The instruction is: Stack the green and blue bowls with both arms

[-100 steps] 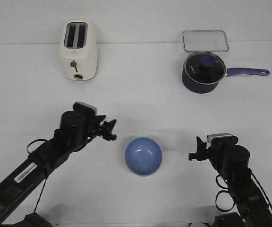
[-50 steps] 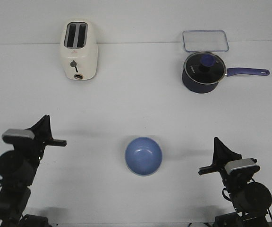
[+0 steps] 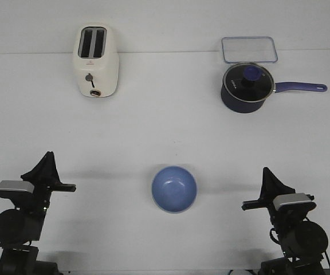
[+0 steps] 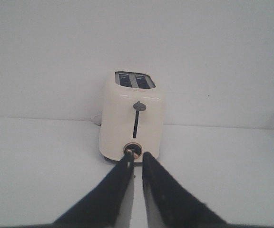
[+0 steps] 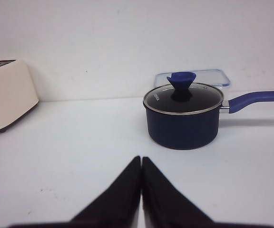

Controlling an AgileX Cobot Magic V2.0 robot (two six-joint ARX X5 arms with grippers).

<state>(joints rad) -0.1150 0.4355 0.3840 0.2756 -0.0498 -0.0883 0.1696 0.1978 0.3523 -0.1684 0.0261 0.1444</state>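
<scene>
The blue bowl [image 3: 174, 189] sits near-centre on the desk [image 3: 165, 137]; left hand [image 4: 136, 159] and right hand [image 5: 141, 161] are both closed and empty.

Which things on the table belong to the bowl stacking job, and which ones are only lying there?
For the job: blue bowl, left gripper, right gripper. No green bowl can be seen apart from it.

Only lying there: toaster, saucepan with glass lid, clear container.
</scene>
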